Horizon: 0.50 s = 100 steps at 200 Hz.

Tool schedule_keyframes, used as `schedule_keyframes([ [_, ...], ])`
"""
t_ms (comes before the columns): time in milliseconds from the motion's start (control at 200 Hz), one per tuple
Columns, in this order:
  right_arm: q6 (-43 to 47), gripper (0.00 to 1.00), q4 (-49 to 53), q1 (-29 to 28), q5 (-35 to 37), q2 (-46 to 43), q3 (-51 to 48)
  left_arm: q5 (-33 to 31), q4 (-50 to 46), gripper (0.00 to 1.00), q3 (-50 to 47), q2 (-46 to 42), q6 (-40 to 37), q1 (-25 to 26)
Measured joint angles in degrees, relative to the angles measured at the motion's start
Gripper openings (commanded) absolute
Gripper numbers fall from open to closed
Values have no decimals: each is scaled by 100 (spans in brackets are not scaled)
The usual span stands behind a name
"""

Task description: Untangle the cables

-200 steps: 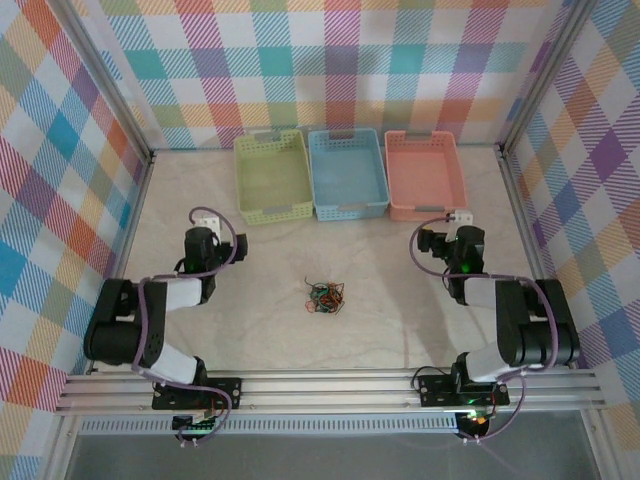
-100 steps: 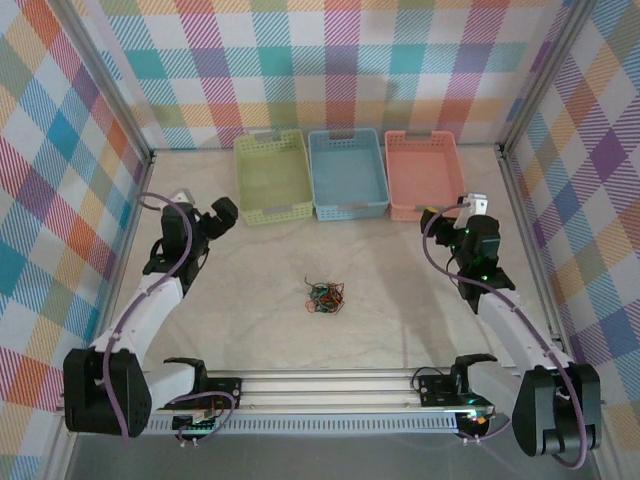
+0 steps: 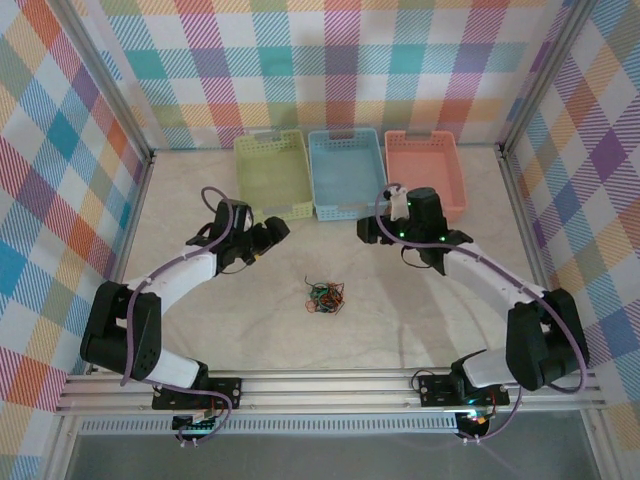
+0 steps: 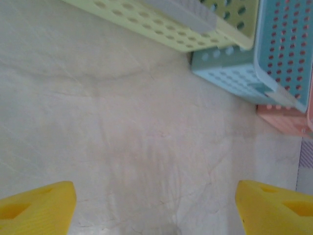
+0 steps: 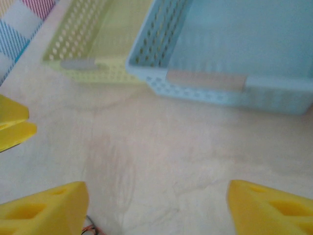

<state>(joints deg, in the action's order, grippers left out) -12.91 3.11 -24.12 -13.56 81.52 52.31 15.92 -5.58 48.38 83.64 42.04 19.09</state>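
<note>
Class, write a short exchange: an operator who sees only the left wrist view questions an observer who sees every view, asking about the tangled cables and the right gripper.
Operator: Where are the cables?
Observer: The cables lie in one small tangle on the table, about midway between the two arms.
Operator: And the right gripper?
Observer: The right gripper hangs open just in front of the blue basket, apart from the tangle.
</note>
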Motion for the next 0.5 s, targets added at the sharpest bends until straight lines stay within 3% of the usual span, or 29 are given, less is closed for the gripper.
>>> schedule_keyframes([
  [195, 278, 69, 225, -688, -422, 957, 341, 166, 35, 81, -149, -125, -168, 420],
  [290, 378, 64, 302, -916, -466, 1069, 315, 210, -31, 81, -262, -345, -201, 546],
  [500, 439, 63, -138, -962, -173, 999, -179, -13, -474, 76, 13, -457, -352, 1244],
])
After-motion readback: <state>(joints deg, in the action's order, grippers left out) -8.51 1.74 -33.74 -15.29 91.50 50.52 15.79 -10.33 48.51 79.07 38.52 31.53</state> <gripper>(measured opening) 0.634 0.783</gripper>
